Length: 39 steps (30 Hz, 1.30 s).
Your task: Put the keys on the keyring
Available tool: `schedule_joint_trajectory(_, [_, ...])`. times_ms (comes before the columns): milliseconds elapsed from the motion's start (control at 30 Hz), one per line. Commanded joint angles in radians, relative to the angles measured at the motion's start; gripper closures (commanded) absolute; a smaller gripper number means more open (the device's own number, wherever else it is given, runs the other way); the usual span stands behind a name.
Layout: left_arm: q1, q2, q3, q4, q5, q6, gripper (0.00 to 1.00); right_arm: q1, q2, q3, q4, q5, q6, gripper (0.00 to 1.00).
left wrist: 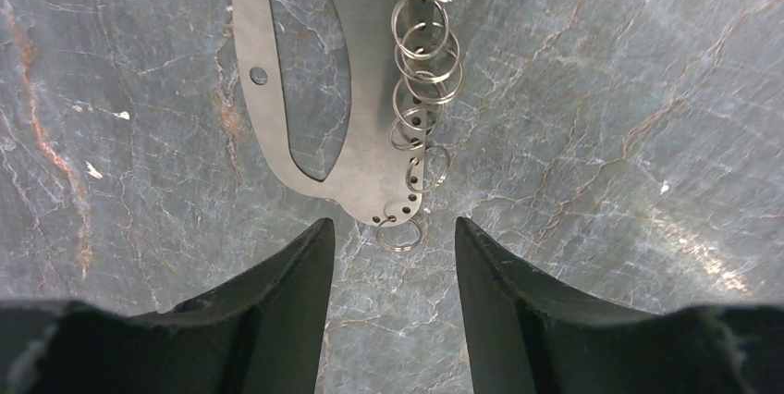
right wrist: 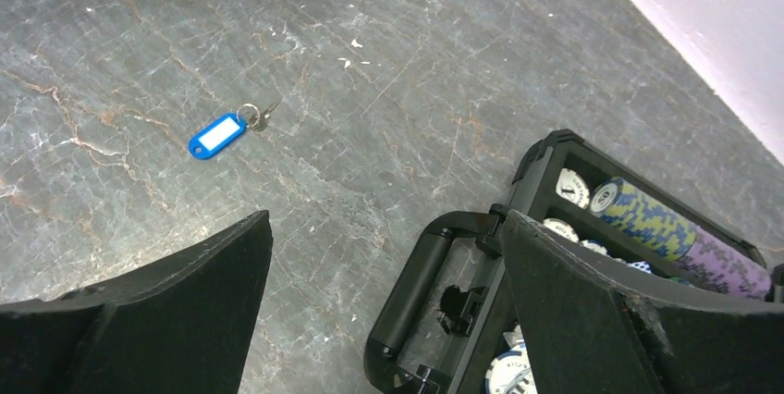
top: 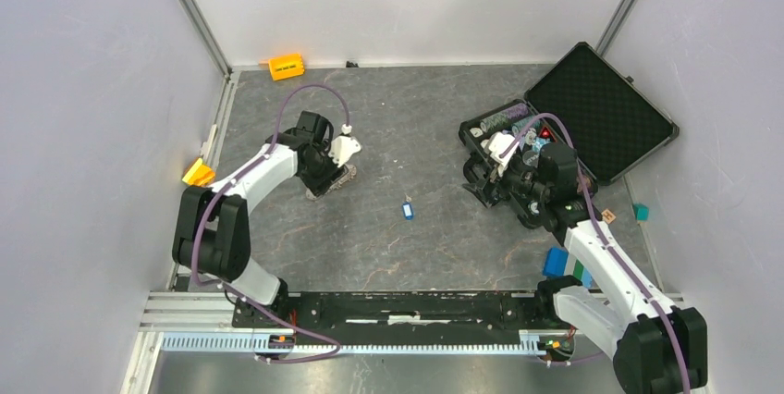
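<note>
In the left wrist view, the left gripper [left wrist: 393, 232] is seen low over the grey marbled table [left wrist: 629, 135]. Its two dark fingers are set apart at a middling width, with nothing clamped. Between the fingertips lies the end ring of the keyring [left wrist: 370, 167], untouched on either side. Beyond it, a flat steel plate with a long cut-out and a row of split rings [left wrist: 427, 61] is laid out away from the camera. This detail is lost in the top view, where only a small grey heap is made out under the gripper. In the right wrist view, the right gripper [right wrist: 385, 223] is held wide, with nothing gripped. Just past it at right, the black case [right wrist: 434, 311] of poker chips [right wrist: 638, 218] is shown. Farther off, the blue-tagged key [right wrist: 226, 132] is seen alone on the table, well apart from the keyring.
</note>
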Motion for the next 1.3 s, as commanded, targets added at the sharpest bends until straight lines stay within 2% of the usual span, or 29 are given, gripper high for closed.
schedule_joint_trajectory(0, [0.000,0.025,0.040,-0.040,0.012,0.063,0.43,0.005,0.011,0.038,-0.007,-0.028,-0.019,0.02])
schedule_joint_trajectory(133, [-0.008,0.051,0.051,-0.037,0.063,0.101,0.46,0.004,0.010,0.037,-0.006,-0.020,-0.029,0.02])
schedule_joint_trajectory(400, [-0.007,0.062,0.016,-0.063,-0.011,0.189,0.51,0.004,0.013,0.036,-0.036,-0.024,-0.040,0.02])
schedule_joint_trajectory(600, [-0.004,0.028,-0.015,-0.105,-0.043,0.298,0.41,0.004,0.015,0.037,-0.040,-0.033,-0.045,0.02])
schedule_joint_trajectory(767, [-0.004,0.003,-0.039,-0.127,-0.052,0.449,0.39,0.005,0.022,0.037,-0.040,-0.031,-0.046,0.02])
schedule_joint_trajectory(1033, [-0.004,0.024,-0.040,-0.141,-0.033,0.662,0.43,0.005,0.030,0.039,-0.043,-0.024,-0.050,0.02])
schedule_joint_trajectory(1267, [-0.006,0.075,-0.048,-0.095,-0.100,0.770,0.50,0.005,0.031,0.042,-0.045,-0.007,-0.053,0.02])
